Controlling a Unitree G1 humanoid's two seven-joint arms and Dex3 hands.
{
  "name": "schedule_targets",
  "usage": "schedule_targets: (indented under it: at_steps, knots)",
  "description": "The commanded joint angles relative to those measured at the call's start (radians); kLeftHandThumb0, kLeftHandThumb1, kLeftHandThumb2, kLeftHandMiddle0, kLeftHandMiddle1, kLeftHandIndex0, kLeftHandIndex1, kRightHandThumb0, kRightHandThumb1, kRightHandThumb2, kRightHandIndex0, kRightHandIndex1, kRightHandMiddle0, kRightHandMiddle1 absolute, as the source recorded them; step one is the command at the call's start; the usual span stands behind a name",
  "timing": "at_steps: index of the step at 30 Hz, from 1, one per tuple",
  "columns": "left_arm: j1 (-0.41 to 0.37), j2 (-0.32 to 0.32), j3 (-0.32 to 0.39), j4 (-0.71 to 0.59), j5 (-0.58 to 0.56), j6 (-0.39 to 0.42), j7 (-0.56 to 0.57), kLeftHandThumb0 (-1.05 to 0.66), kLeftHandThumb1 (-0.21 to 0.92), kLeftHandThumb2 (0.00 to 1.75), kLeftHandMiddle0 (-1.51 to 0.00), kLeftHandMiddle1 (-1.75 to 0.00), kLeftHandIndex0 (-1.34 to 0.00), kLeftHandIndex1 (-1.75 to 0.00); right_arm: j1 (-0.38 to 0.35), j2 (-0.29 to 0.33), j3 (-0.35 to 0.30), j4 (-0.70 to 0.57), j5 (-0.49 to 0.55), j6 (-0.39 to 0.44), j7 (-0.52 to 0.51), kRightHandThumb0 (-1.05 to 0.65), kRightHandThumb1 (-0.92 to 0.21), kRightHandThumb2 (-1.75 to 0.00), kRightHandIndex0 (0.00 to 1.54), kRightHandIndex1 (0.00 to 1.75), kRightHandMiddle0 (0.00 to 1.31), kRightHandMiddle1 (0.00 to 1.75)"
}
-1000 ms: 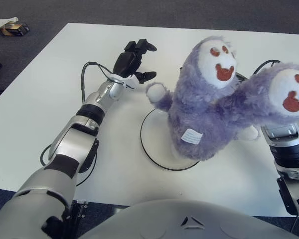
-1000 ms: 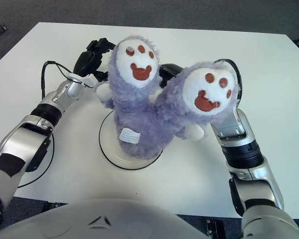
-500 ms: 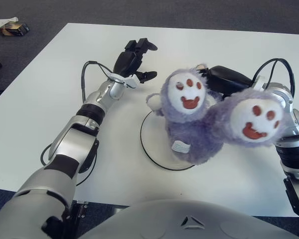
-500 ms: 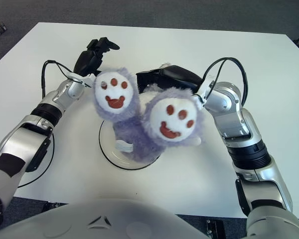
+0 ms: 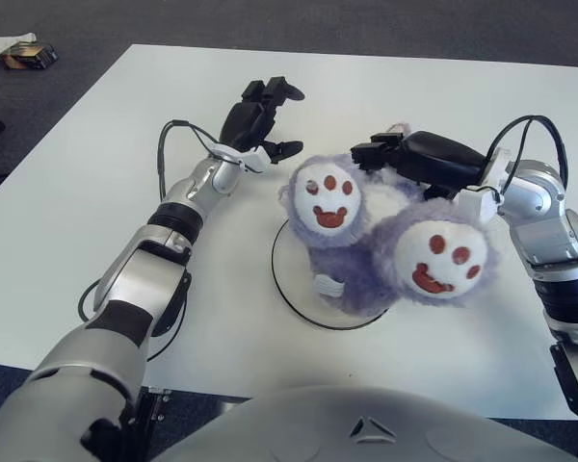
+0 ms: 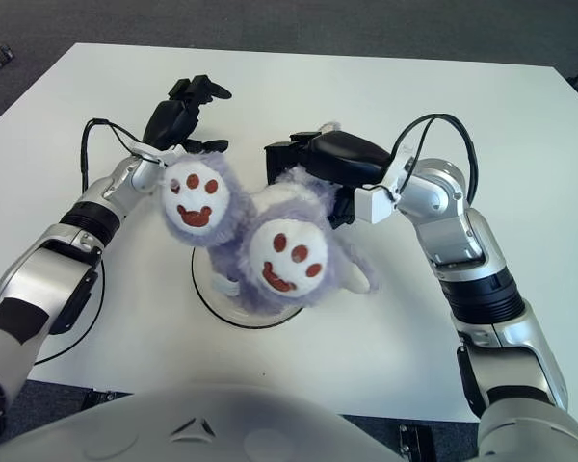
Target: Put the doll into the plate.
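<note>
The doll (image 5: pixel 362 281) is a purple plush with two white foot pads marked in red, both facing up at me. It lies over the white, black-rimmed plate (image 5: pixel 291 279) in the middle of the table, its right side hanging past the rim. My right hand (image 5: pixel 416 159) comes in from the right and sits on the far side of the doll, black fingers curled into the fur. My left hand (image 5: pixel 260 111) shows above the table just left of the doll, fingers spread, holding nothing.
The white table (image 5: pixel 96 173) ends in dark carpet at the back and left. Black cables loop by my left forearm (image 5: pixel 169 144) and over my right wrist (image 5: pixel 530 125). A small dark object (image 5: pixel 29 56) lies on the floor, far left.
My right hand has hardly moved, but the doll has sunk down and away from my eyes over the plate. The left hand has stayed where it was.
</note>
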Motion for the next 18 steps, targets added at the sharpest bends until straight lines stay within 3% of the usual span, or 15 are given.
schedule_targets:
  at_steps: [1, 3, 7, 12, 18]
  knots:
    - [0.007, -0.003, -0.009, 0.003, 0.012, 0.001, 0.02, -0.41, 0.64, 0.91, -0.12, -1.37, 0.0, -1.4, -0.019, -0.013, -0.004, 0.013, 0.002, -0.039, -0.006, -0.3, -0.6, -0.68, 0.07, 1.48, 0.29, 1.4]
    - [0.008, -0.005, -0.007, 0.004, 0.007, 0.001, 0.015, -0.41, 0.64, 0.92, -0.11, -1.35, 0.0, -1.4, -0.018, -0.014, -0.004, 0.025, -0.004, -0.061, -0.011, -0.33, -0.4, -0.9, 0.04, 1.38, 0.19, 1.35]
    - [0.008, -0.006, -0.009, 0.005, 0.006, 0.0, 0.015, -0.42, 0.64, 0.92, -0.11, -1.33, 0.0, -1.39, -0.018, -0.014, -0.005, 0.043, -0.012, -0.093, -0.016, -0.37, -0.31, -1.01, 0.03, 1.26, 0.12, 1.3]
    - [0.01, -0.007, -0.013, 0.001, 0.011, 0.006, 0.018, -0.43, 0.64, 0.92, -0.12, -1.32, 0.0, -1.4, -0.018, -0.016, -0.007, 0.061, -0.017, -0.127, -0.019, -0.4, -0.29, -1.02, 0.02, 1.15, 0.1, 1.26]
    - [0.01, -0.01, -0.014, 0.002, 0.007, 0.009, 0.018, -0.43, 0.65, 0.92, -0.12, -1.31, 0.0, -1.42, -0.022, -0.029, -0.006, 0.09, -0.025, -0.184, -0.022, -0.48, -0.35, -0.96, 0.02, 0.99, 0.05, 1.19]
